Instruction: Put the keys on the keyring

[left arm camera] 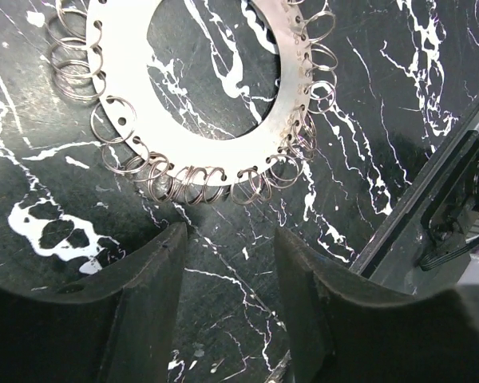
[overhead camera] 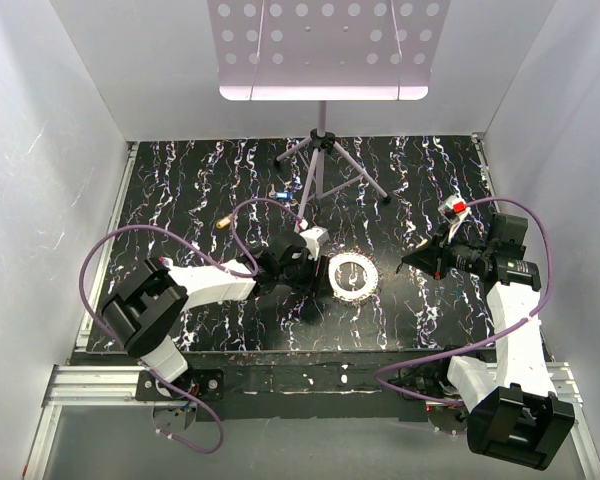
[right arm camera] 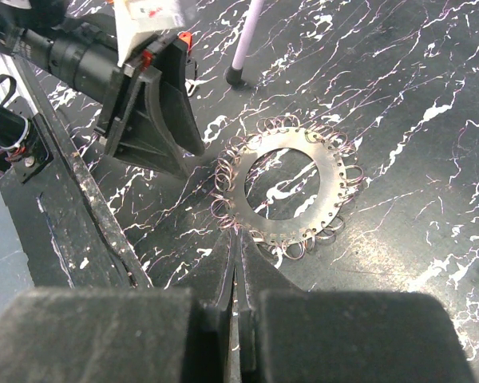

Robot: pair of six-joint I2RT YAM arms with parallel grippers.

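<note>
The black, white-veined table (overhead camera: 180, 190) fills the floor of a white-walled box. At its 12 o'clock edge a music stand (overhead camera: 325, 50) rises on a tripod, its feet planted just beyond the keyring. The left arm (overhead camera: 215, 283) reaches in from 8 o'clock and the right arm (overhead camera: 515, 330) from 4 o'clock, each trailing a purple cable (overhead camera: 110, 250).

The keyring (overhead camera: 371, 272) lies flat near the table's middle, its rim hung all round with small wire loops. The left gripper (left arm camera: 227, 239) sits at the ring's 9 o'clock, its fingers partway apart with nothing between them and their tips just short of the loops. The right gripper (right arm camera: 238, 243) points in from 3 o'clock, its fingers pressed together; they do not touch the loops.

A brass key (overhead camera: 222, 224) lies at the ring's 10 o'clock and a blue-headed key (overhead camera: 280, 190) at 11 o'clock, both well apart from it.
</note>
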